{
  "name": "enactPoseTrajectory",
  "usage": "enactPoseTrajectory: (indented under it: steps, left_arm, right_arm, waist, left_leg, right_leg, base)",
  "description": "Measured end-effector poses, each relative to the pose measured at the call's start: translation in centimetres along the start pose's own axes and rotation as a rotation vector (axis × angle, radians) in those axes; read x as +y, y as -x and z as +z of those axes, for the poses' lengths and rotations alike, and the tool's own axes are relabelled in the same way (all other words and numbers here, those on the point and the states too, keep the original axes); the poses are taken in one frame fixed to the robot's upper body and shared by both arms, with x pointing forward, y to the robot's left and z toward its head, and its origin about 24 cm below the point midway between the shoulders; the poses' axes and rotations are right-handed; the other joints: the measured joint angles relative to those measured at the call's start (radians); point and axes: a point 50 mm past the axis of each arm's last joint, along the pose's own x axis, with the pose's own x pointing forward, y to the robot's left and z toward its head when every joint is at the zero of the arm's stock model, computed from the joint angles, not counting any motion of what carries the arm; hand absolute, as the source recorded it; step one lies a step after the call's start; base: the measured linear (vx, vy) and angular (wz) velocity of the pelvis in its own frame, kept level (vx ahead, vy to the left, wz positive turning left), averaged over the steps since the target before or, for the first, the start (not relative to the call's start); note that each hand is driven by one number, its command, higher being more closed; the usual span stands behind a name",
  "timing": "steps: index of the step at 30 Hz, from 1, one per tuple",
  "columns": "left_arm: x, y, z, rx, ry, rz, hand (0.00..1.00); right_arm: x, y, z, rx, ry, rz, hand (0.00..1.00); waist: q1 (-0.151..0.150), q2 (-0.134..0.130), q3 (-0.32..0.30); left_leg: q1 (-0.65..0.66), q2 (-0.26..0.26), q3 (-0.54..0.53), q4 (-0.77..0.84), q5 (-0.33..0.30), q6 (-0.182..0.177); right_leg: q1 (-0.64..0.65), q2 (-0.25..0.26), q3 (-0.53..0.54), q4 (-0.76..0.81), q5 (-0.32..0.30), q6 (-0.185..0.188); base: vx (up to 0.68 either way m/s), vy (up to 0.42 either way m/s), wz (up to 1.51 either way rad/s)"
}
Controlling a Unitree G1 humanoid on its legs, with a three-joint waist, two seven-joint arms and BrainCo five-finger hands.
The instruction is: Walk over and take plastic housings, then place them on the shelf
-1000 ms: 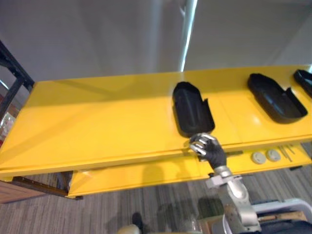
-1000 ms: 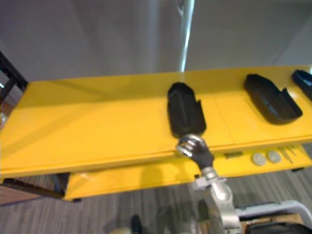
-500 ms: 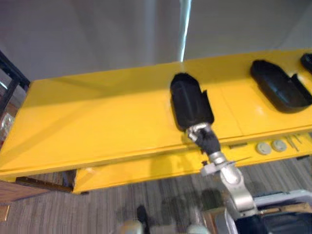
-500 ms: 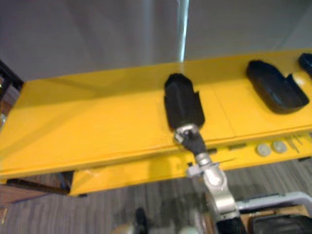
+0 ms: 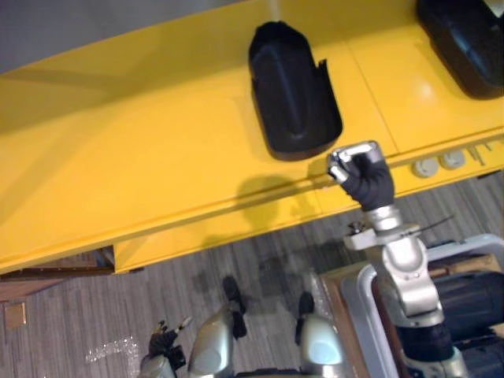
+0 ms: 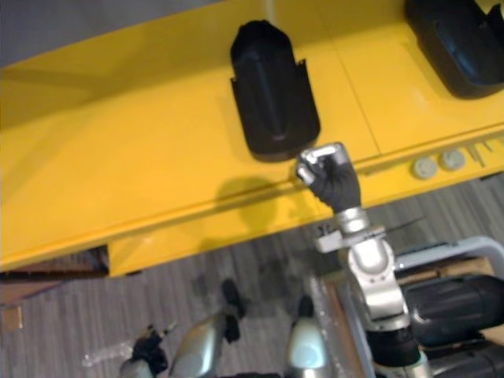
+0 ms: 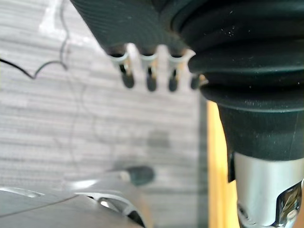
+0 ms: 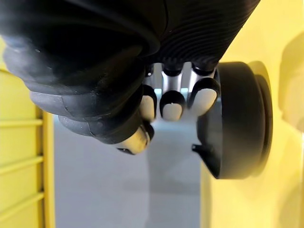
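Lying nearest the right robot hand: a black plastic housing [image 5: 291, 87] on the yellow surface [image 5: 118, 157], its long axis running near to far, with a notch in its right wall.
Right robot hand [image 5: 358, 169]: over the near edge of the surface, just right of the housing's near right corner and a little nearer than it; its fingers [image 8: 172, 109] are curled in toward the thumb and clasp nothing.
Contact: the fingertips sit just beside the housing's rim; whether they touch it cannot be told.
Left robot hand [image 5: 164, 342]: low at the near left over the grey floor [image 5: 157, 276], fingers hanging loose, holding nothing.
Second housing [image 5: 465, 43]: far right on the same surface, well apart from the first, cut off by the picture's edge.
Lower ledge [image 5: 197, 240]: two pale round discs [image 5: 426, 167] lie right of the right robot hand; the thin items beside them are too small to make out.
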Motion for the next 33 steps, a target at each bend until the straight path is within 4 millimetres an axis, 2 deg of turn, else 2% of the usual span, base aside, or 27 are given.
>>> enactPoseTrajectory:
  steps: [7,14,28,33]
  left_arm:
    - [-0.1,0.0,-0.3,0.015,-0.002,-0.008,0.00]
    - [-0.1,0.0,-0.3,0.015,-0.001,-0.016,0.00]
    - [-0.1,0.2,-0.8,0.047,-0.011,-0.018,0.00]
    - [-0.1,0.2,-0.9,0.053,-0.012,-0.019,0.00]
  right_arm:
    - [-0.1,-0.1,0.0,0.010,0.009,0.007,1.00]
    - [0.0,-0.1,-0.6,0.069,0.001,0.029,1.00]
    - [0.6,0.4,-3.7,0.223,-0.069,0.008,1.00]
    - [0.3,-0.7,-3.8,0.199,-0.066,-0.036,1.00]
  waist:
    - [0.003,0.029,0.015]
    - [0.001,0.030,0.015]
    - [0.005,0.040,0.014]
    - [0.007,0.042,0.013]
  left_leg:
    - [0.007,-0.012,-0.013,-0.002,0.001,0.000]
    - [0.020,-0.023,-0.030,-0.042,0.028,0.001]
    - [0.061,-0.047,-0.043,-0.127,0.076,0.004]
    - [0.064,-0.054,-0.053,-0.136,0.086,0.005]
  right_leg:
    - [0.001,-0.014,-0.014,0.035,-0.025,0.004]
    - [0.003,-0.017,-0.025,0.041,-0.027,0.004]
    - [0.001,-0.037,-0.045,0.077,-0.051,0.011]
    - [0.002,-0.046,-0.053,0.085,-0.055,0.013]
  base:
    - [0.01,-0.005,0.06]
    - [0.00,-0.002,0.06]
    - [0.00,0.000,0.04]
    - [0.02,0.004,0.06]
